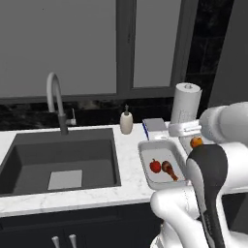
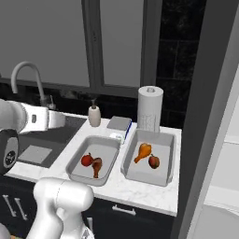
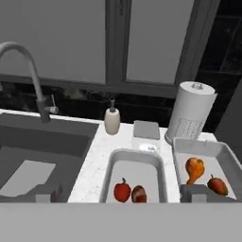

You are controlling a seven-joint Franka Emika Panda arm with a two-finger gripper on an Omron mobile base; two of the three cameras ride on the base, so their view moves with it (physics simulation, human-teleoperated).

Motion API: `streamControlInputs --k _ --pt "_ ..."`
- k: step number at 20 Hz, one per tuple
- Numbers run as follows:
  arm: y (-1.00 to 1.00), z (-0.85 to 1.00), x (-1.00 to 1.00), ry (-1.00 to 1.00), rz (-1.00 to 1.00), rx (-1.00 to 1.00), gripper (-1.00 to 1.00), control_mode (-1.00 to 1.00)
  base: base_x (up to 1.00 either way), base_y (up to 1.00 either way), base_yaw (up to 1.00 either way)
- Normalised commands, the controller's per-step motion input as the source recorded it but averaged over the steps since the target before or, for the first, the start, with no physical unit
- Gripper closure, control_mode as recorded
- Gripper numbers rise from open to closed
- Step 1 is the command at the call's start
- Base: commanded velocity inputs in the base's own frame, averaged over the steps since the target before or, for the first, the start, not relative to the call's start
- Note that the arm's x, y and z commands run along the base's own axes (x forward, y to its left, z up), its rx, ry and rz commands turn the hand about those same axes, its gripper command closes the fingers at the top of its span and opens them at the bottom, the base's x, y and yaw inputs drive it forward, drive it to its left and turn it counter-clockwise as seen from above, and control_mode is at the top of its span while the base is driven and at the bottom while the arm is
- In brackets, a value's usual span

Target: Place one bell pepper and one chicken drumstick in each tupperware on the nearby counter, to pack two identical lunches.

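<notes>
Two light grey tupperware tubs sit side by side on the white counter, right of the sink. The left tupperware holds a red bell pepper and a brown chicken drumstick. In the right tupperware lie an orange drumstick and a darker pepper. My gripper hangs back from both tubs, open, nothing between its fingertips.
A dark sink with a curved tap takes up the left. A soap bottle, a grey box and a paper towel roll stand behind the tubs by the window. My arm hides the right tub in the left base view.
</notes>
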Motion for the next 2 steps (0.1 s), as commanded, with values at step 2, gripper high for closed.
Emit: streamControlInputs --k 2 --pt "0.00 0.00 0.00 0.01 0.00 0.00 -1.00 -1.00 0.00 0.00 0.00"
